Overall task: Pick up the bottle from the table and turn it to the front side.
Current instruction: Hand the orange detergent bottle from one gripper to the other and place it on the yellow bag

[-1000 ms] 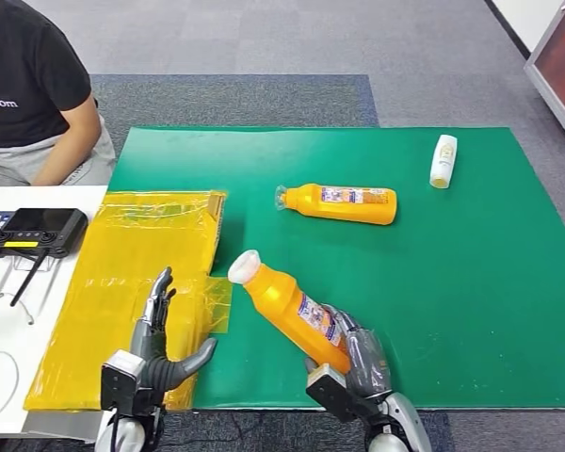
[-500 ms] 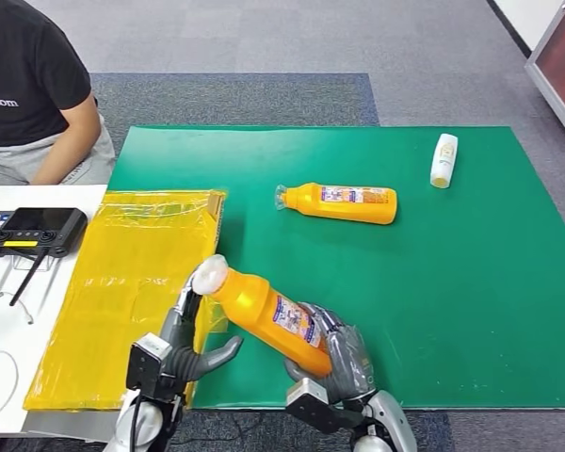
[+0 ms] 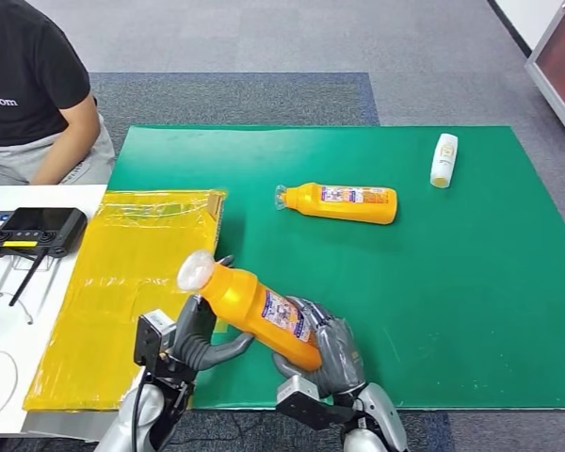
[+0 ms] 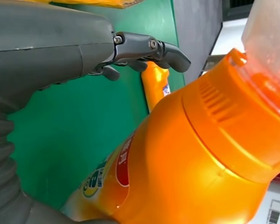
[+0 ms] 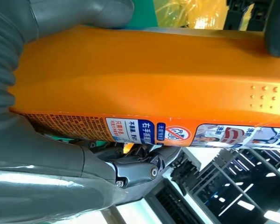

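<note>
My right hand [image 3: 330, 355] grips the base end of an orange bottle [image 3: 260, 311] and holds it tilted above the green mat [image 3: 443, 282], its clear cap [image 3: 194, 271] pointing left. In the right wrist view the bottle [image 5: 149, 79] shows its label edge, with my right hand [image 5: 43, 158] wrapped round it. My left hand [image 3: 197, 334] cups the bottle's neck, thumb beneath and fingers behind. In the left wrist view the fingers [image 4: 149, 46] stand apart from the bottle [image 4: 188, 154]. A second orange bottle [image 3: 340, 202] lies on its side mid-mat.
A small white bottle [image 3: 443, 160] lies at the mat's far right. A yellow plastic bag [image 3: 130, 273] covers the mat's left edge. A black device [image 3: 34, 231] sits on the white table at left, and a person [image 3: 31, 85] in a black shirt sits behind it.
My right hand has carried the bottle leftward and nearer. My left hand has moved right, coming around the bottle's neck.
</note>
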Available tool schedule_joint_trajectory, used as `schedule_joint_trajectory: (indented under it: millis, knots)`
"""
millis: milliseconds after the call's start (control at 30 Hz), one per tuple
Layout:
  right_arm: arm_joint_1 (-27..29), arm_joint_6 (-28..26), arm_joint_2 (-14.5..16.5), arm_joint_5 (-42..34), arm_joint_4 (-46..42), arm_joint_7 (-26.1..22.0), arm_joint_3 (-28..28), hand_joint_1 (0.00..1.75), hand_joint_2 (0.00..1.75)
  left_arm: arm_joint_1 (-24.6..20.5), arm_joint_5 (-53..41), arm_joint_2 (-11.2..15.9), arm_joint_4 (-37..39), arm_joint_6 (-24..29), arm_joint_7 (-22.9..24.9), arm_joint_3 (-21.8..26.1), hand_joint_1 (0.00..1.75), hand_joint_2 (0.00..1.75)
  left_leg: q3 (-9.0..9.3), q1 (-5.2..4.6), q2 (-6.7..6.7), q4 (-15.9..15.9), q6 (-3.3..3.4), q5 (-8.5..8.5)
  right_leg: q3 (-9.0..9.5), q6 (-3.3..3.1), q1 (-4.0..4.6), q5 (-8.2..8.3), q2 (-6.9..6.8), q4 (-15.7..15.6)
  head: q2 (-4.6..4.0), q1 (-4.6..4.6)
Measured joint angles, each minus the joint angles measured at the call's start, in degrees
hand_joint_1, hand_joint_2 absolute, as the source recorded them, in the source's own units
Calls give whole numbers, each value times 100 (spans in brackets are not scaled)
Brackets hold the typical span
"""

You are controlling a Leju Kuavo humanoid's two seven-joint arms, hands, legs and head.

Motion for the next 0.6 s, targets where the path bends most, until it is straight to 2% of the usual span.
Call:
schedule_joint_trajectory:
  millis: [600]
  knots:
    - [-296, -21, 17, -80, 89, -2, 173, 175, 175, -383, 84, 6, 61, -76, -59, -169, 0, 175, -2, 0, 0, 0, 0, 1, -4, 0, 0, 0, 0, 0, 0, 1]
